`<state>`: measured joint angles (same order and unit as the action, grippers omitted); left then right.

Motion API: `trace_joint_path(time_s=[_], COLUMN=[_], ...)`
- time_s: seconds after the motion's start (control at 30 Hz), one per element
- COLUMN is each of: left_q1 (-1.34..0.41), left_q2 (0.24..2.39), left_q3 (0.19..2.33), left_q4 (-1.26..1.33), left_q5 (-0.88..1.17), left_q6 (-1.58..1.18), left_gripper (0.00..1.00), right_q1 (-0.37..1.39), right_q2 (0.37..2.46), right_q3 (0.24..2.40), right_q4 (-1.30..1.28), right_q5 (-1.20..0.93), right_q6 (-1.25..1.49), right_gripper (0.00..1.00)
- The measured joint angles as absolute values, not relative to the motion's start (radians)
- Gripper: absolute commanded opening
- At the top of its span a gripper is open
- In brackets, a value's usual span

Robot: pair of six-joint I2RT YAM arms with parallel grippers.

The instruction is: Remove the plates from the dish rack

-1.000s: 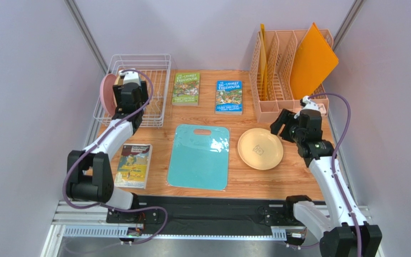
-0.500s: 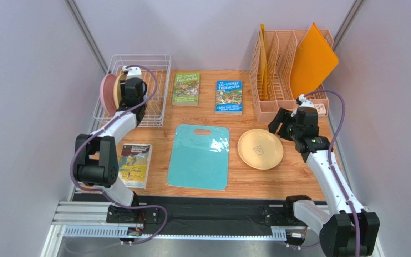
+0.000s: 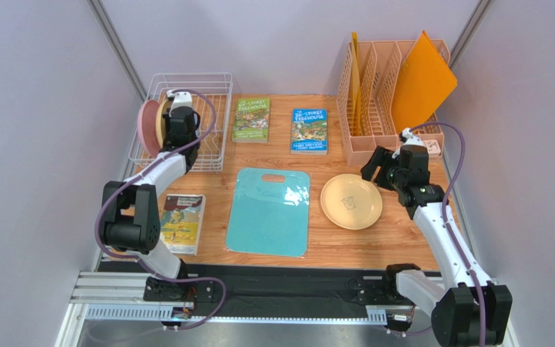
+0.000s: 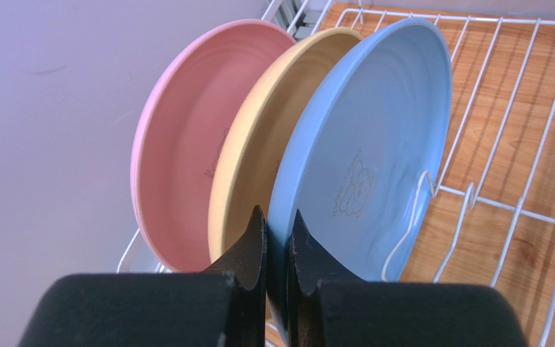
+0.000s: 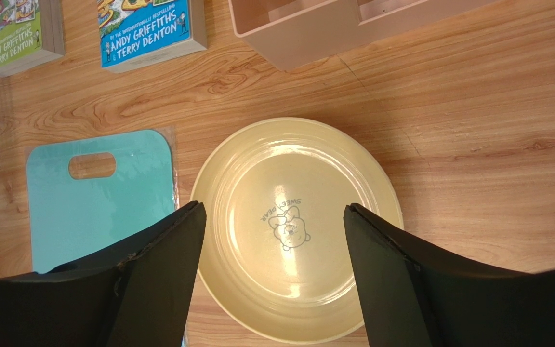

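From above, the dish rack (image 3: 193, 75) stands in the upper left of the frame, and the left gripper (image 3: 172, 119) reaches into it among the upright plates. One tan plate (image 3: 351, 201) lies flat on the table at the right, with the right gripper (image 3: 383, 166) near its upper right edge.

In the left wrist view, three plates stand on edge in the rack: pink plate (image 4: 179, 166), yellow plate (image 4: 255, 166) and blue plate (image 4: 374, 144). The jaws are pressed together on the rim of the blue plate.

In the right wrist view, the jaws are spread wide above the tan plate and hold nothing.

I judge that one plate is unloaded and three are left.
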<state>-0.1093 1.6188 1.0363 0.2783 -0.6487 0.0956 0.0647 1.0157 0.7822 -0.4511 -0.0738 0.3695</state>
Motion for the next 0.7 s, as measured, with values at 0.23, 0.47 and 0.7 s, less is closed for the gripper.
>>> trace_joint_path(time_s=[0.23,0.47,0.7], left_q1=[-0.196,-0.285,-0.337], left_q2=[1.619,1.639,1.512], left_q3=[1.010,1.009,0.992], left_q4=[0.403,0.635,0.550], left_q5=[-0.773,-0.935,-0.970], left_q6=[0.233,0.479,0.488], left_gripper=[0.00,0.00,0.00], right_q1=[0.065,0.065,0.065], right_q2=[1.016,1.016,0.984], right_q3=[0.782,0.782,0.782], right_q4=[-0.451,-0.452,-0.459], right_q5=[-0.080,-0.080,-0.092], right_q6=[0.369,0.369,0.368], right_gripper=[0.77,0.77,0.77])
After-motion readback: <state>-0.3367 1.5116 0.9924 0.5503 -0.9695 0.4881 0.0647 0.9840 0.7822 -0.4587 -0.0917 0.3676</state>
